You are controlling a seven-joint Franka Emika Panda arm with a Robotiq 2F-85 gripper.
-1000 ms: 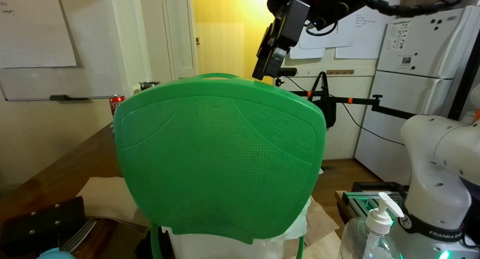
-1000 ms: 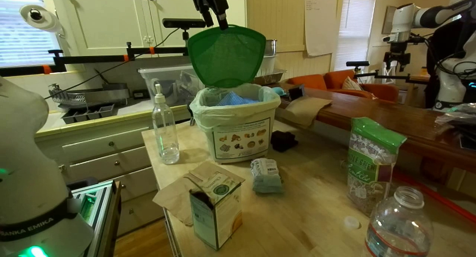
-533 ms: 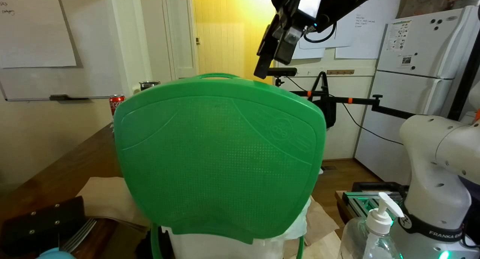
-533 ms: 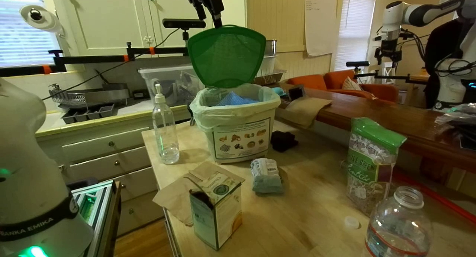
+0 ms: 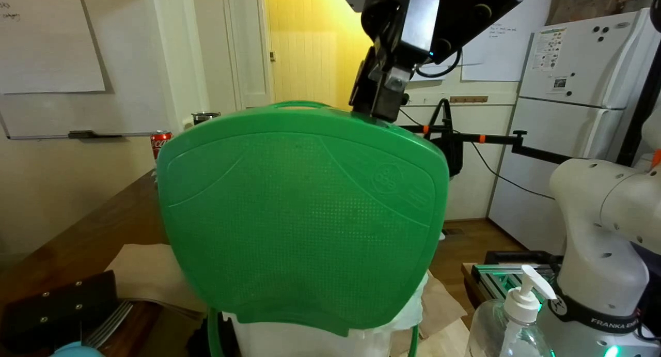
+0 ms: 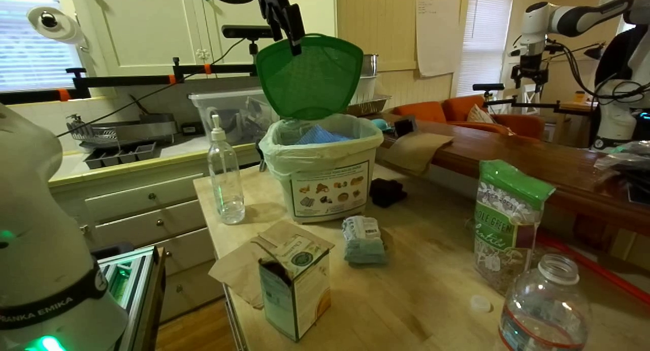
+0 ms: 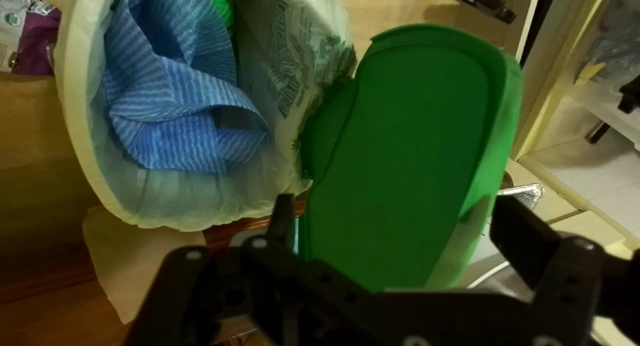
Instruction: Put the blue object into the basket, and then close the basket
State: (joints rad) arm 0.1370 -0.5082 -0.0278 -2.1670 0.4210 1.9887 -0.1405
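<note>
The hand [image 7: 400,213] has its fingers spread wide and grips nothing; it hangs at the top rim of the raised lid [image 6: 320,79], off the middle, towards the corner nearer the robot's base [image 5: 594,321]. In the wrist view the lid shows between the two fingers, its long axis running roughly up and down, so the gap lies across the panel rather than along it. In an exterior view a fingertip [image 6: 296,47] overlaps the inner face; whether either finger touches the plastic cannot be told. From there the lid runs down to its hinge side at the rim of the basket [image 6: 325,159], whose mouth lies left of it in the wrist view. The cloth [image 7: 180,140], taken as the blue object, is already inside, bunched within the liner [image 7: 260,50], with no part seen over the rim. So closing looks to be the step left: the top rim has to swing over towards the mouth, which calls for a pinch on that rim or a push from the outer face; a finger bearing on the inner face would only press the lid back. Farther off, the bottle [image 6: 226,183] stands on the worktop [image 6: 416,249] beside the basket, and another arm [image 6: 591,18] stands well apart across the room.
</note>
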